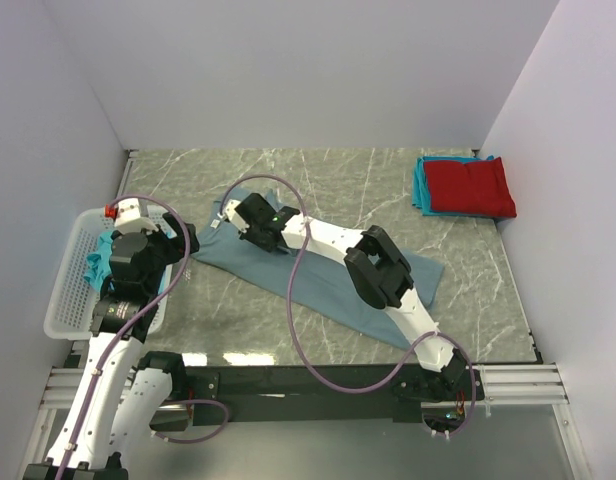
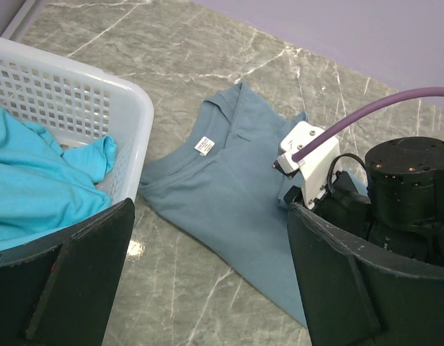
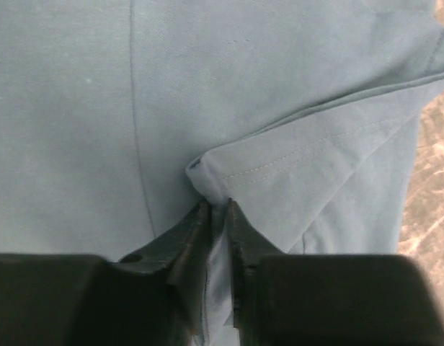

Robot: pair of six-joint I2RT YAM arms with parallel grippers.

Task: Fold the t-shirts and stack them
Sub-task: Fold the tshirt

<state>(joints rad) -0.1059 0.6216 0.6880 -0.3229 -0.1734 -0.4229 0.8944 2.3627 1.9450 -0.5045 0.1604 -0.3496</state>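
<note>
Blue-grey t-shirt lying on the tabletop, one fold in the right jaws.
The shirt runs diagonally through the centre, 10 to 4 o'clock, under the right arm; those jaws are clenched on a stitched hem near the collar. At 9 o'clock a white basket holds a teal t-shirt; the left jaws hang near its rim, spread wide, empty. At 2 o'clock a red t-shirt rests on a folded teal t-shirt.

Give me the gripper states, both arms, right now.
Left gripper: jaws wide open, holding nothing.
Right gripper: jaws shut on a fold of the blue-grey t-shirt.
</note>
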